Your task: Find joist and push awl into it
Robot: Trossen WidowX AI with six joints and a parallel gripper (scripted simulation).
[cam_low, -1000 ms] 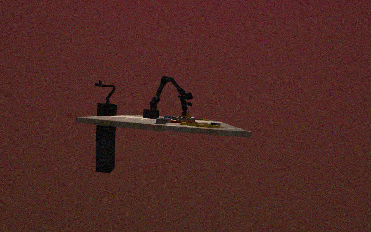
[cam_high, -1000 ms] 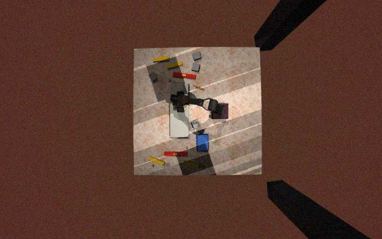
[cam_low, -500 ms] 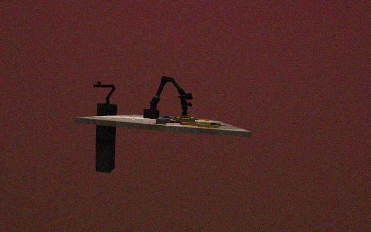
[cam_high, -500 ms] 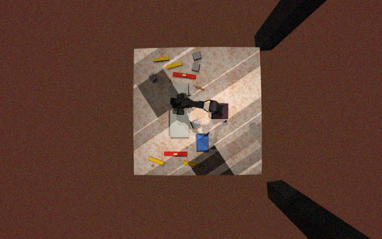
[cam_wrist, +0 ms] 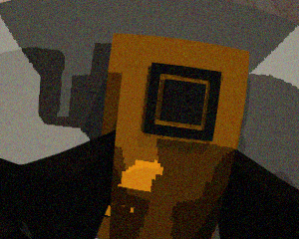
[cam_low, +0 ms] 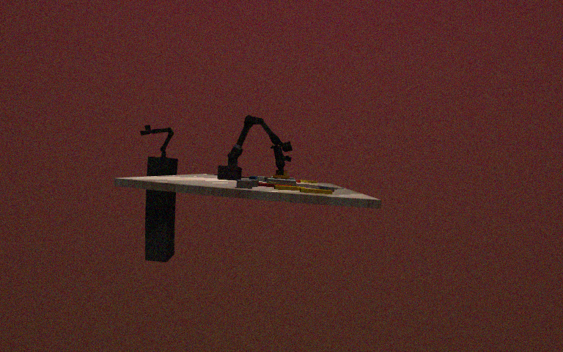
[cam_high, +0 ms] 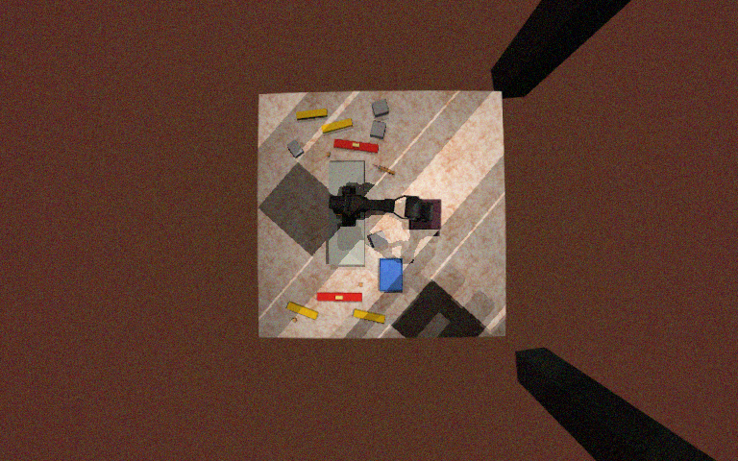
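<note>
Across the upper part of the table (cam_high: 470,171) (cam_low: 179,182), seen from above, lie two yellow bars (cam_high: 311,113) (cam_high: 336,125), a red level (cam_high: 356,146), three grey blocks (cam_high: 380,107) (cam_high: 378,130) (cam_high: 295,149) and, just right of the panel (cam_high: 345,254), the thin brown awl (cam_high: 384,169). Lower down are a second red level (cam_high: 339,297) and two more yellow bars (cam_high: 302,309) (cam_high: 368,315), with the blue tray (cam_high: 390,275) near the panel's lower right. Between panel and tray, a grey piece (cam_high: 378,239) sits close by the panel's edge. At the centre of the top frame the arm (cam_high: 379,206) (cam_low: 268,130) reaches left from its dark base (cam_high: 434,224) (cam_low: 229,172) and covers the panel's middle. Its gripper (cam_low: 281,169) (cam_wrist: 171,142) is closed on the orange stud finder (cam_low: 280,174) (cam_wrist: 181,55), which the arm hides from above; its dark square screen (cam_wrist: 184,102) faces the wrist view. Whether it touches the panel cannot be told. Black fingers run off the lower corners there. Pale stone with slanting stripes and dark shadows makes up the tabletop, amid dim reddish brown surroundings. Left in the exterior view, another arm (cam_low: 166,139) stands on a dark pillar (cam_low: 160,226).
</note>
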